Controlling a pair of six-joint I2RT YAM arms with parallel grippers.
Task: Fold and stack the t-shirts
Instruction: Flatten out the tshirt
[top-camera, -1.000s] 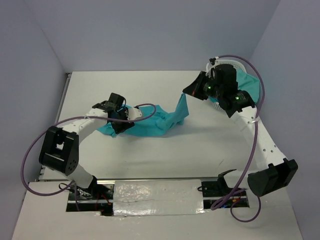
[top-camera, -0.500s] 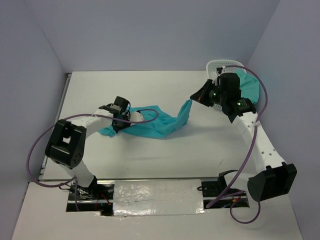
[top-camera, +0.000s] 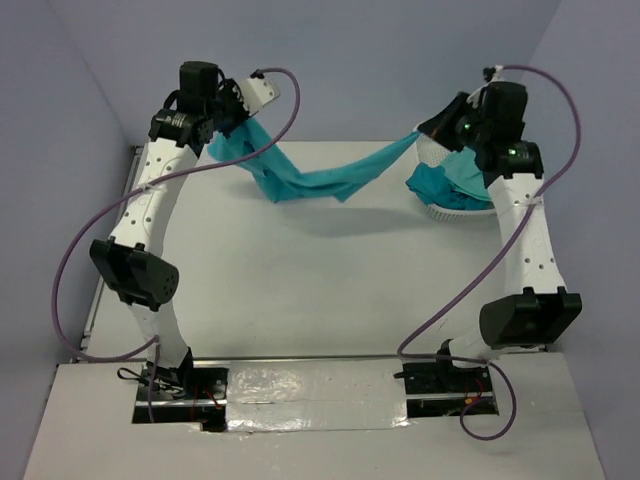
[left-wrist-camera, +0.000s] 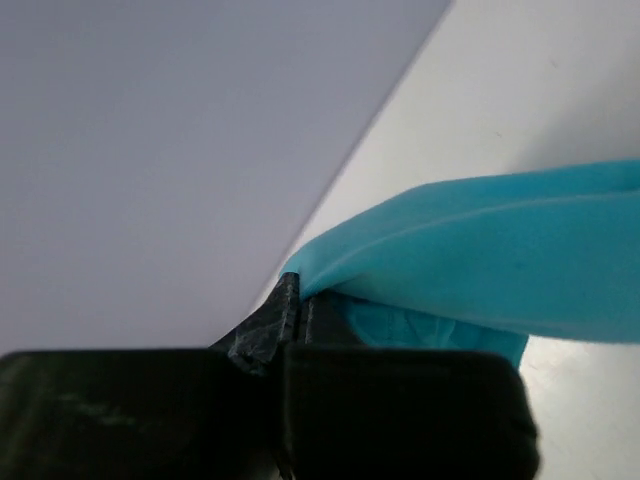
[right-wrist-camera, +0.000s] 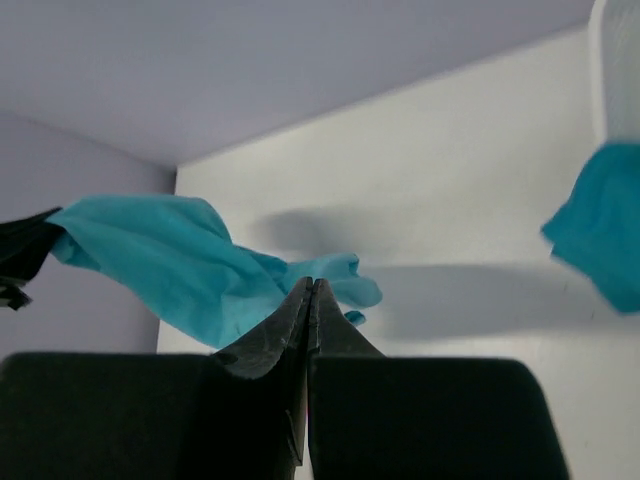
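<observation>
I judge the job barely begun: nothing lies folded or stacked on the white surface (top-camera: 300, 290). One teal short-sleeved cloth t-shirt (top-camera: 320, 180) hangs slung in the air above the far half of the surface. Its ends are pinched by the left gripper (top-camera: 228, 128) over the far left corner and the right gripper (top-camera: 424, 134) near the far right edge, both sets of jaws clamped on cloth. A second teal t-shirt (top-camera: 445, 182) sits in the white plastic lattice basket (top-camera: 440, 212) at the far right edge. The held shirt is bunched, so I cannot make out sleeves or collar, nor whether the basket hides more.
</observation>
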